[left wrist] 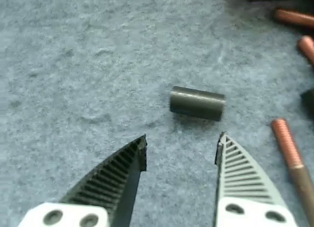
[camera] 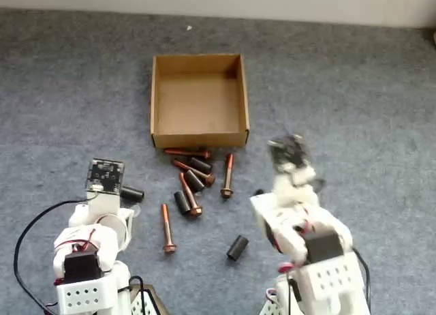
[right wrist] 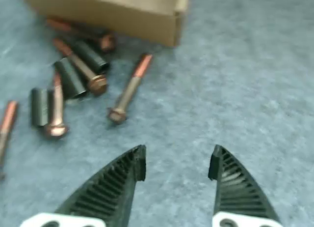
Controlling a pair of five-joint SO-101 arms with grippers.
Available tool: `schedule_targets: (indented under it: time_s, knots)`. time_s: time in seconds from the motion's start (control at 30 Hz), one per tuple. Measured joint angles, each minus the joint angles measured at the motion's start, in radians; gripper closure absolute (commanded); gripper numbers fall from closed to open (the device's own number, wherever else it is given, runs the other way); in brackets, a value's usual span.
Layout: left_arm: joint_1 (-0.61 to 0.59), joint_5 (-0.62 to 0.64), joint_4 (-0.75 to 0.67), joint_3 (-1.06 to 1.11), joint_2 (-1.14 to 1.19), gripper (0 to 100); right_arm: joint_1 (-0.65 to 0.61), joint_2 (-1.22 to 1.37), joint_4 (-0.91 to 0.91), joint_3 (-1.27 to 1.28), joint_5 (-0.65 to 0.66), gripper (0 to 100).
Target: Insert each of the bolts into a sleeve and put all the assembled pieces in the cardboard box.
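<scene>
left hand (left wrist: 182,138): open and empty, low over the desk (camera: 354,90) toward its near left corner.
nearest sleeve (left wrist: 197,103): lies on its side just ahead of the left hand's fingertips, not touching them. Its long axis runs crosswise, from one finger toward the other. In the high view (camera: 131,192) it sits apart from the other parts, on their left.
what the grasp turns on: closing as the hand stands would likely catch the sleeve end to end. A turn of the wrist would put the fingers on its round sides.
lone bolt (camera: 166,228): flat on the desk, head toward the near edge, shank pointing toward the far edge.
heap of bolts and sleeves (camera: 194,175): mixed and loose, just before the box's near wall. None looks assembled.
cardboard box (camera: 197,139): empty, mid-desk toward the far edge.
stray sleeve (camera: 237,247): toward the near edge, between the two arms.
right hand (right wrist: 178,149): open and empty, held to the right of the heap.
nearer arm: the left, for the nearest sleeve.
</scene>
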Motion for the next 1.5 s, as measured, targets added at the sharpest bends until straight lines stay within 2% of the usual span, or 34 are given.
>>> schedule_targets:
  time_s: [0.23, 0.4, 0.53, 0.8, 1.07, 1.3, 1.5]
  knots:
    - [-0.164, 0.000, -0.081, 0.000, 0.000, 75, -0.229, 0.433, 0.000, -0.255, 0.003, 78.9]
    - [-0.181, 0.000, -0.092, 0.000, 0.000, 75, -0.376, 0.694, -0.049, -0.410, 0.003, 78.9]
    - [-0.181, 0.000, -0.092, 0.000, 0.000, 75, -0.446, 0.914, -0.126, -0.502, 0.003, 78.9]
    - [-0.181, 0.000, -0.098, 0.000, 0.000, 75, -0.456, 1.258, -0.167, -0.706, 0.075, 78.9]
    - [-0.180, 0.000, -0.098, 0.000, 0.000, 75, -0.445, 1.435, -0.167, -0.845, 0.086, 79.6]
    - [-0.180, 0.000, -0.098, 0.000, 0.000, 75, -0.411, 1.479, -0.175, -0.884, 0.087, 93.7]
    - [-0.180, 0.000, -0.098, 0.000, 0.000, 75, -0.413, 1.485, -0.175, -0.882, 0.087, 99.3]
